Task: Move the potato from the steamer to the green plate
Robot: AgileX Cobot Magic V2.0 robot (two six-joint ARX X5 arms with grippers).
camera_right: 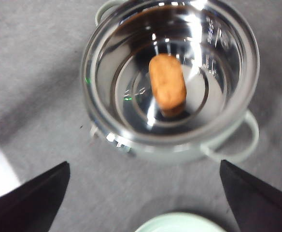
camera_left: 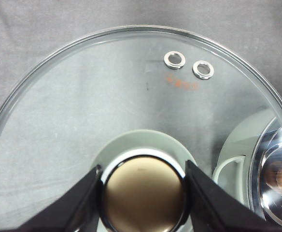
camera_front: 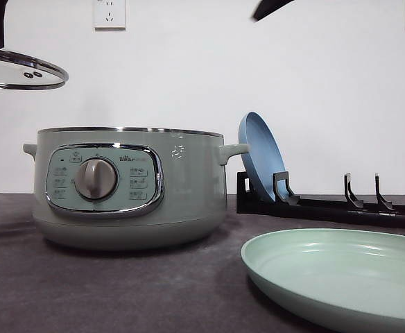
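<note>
Right wrist view: potato (camera_right: 167, 85) centred in steamer (camera_right: 170, 72), clear of walls

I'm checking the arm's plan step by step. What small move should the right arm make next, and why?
Probably lower the open right tool straight toward the potato. The left tool holds the lid aside, so the steamer is open with the potato lying bare in its bowl.

The steamer (camera_front: 130, 187) wall hides the potato (camera_right: 167, 84) from the front; the green plate (camera_front: 341, 277) is cut off.
</note>
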